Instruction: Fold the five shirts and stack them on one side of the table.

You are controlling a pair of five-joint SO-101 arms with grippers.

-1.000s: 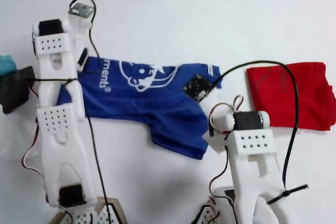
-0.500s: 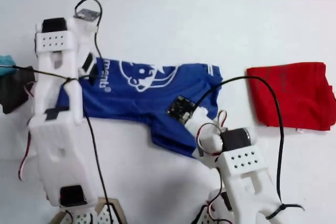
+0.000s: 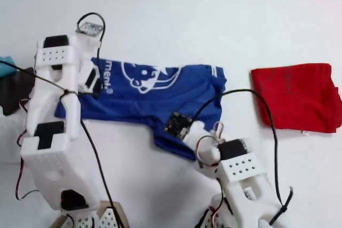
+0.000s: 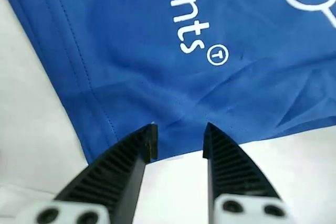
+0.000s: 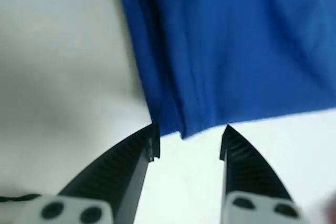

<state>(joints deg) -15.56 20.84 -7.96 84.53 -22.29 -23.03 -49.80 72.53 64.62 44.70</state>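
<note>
Blue shirt (image 3: 144, 92) lies flat on white table (image 3: 187, 20), print side up, with one sleeve pointing toward the arm bases. Left gripper (image 4: 179, 129) is open, jaws apart, tips right at the blue shirt's hem edge on its printed-text end; can't tell if they touch the cloth. Right gripper (image 5: 189, 132) is also open, tips either side of the blue shirt's sleeve corner. Folded red shirt (image 3: 296, 97) sits apart from the blue shirt, past its collar end. Dark and teal cloths (image 3: 13, 86) lie past the blue shirt's hem end.
</note>
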